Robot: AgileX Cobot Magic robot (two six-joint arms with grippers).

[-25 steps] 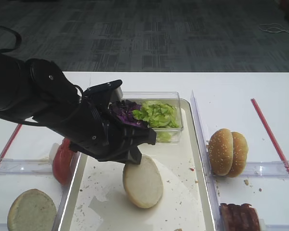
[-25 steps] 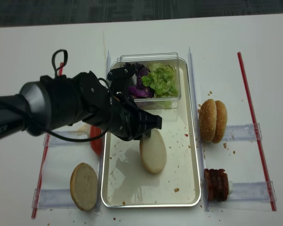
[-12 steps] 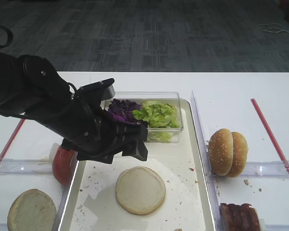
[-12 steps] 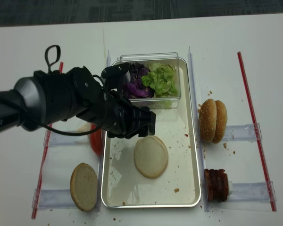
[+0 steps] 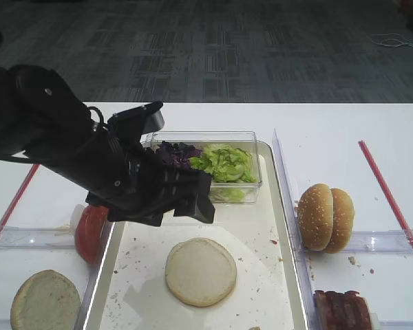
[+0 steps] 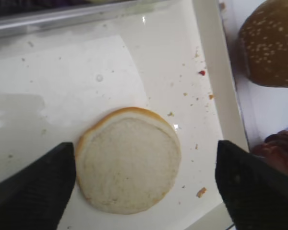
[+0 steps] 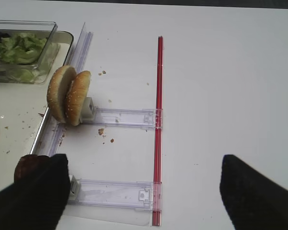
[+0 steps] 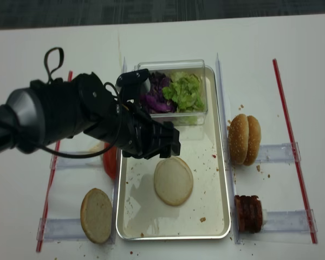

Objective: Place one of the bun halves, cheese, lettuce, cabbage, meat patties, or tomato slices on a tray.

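A pale cream bun half (image 5: 201, 271) (image 8: 173, 180) lies flat, cut face up, on the off-white tray (image 5: 261, 227) (image 8: 211, 162). My left gripper (image 5: 186, 203) (image 6: 144, 187) hovers open just above it, its black fingers apart on either side of the bun half (image 6: 129, 160) without touching. Lettuce (image 5: 224, 163) and purple cabbage (image 5: 173, 155) fill a clear box at the tray's far end. Tomato slices (image 5: 89, 230) stand left of the tray, meat patties (image 5: 341, 309) to its right. My right gripper (image 7: 146, 191) is open over the bare table. No cheese is in view.
Sesame buns (image 5: 325, 216) (image 7: 69, 95) stand on edge in a clear rack right of the tray. A greyer bun half (image 5: 45, 301) lies at the front left. Red strips (image 8: 292, 157) (image 7: 158, 120) run along the table's sides.
The bun half stood on edge in my left gripper a second ago; it now lies flat on the tray. The left gripper has opened wide and lifted slightly up and left.
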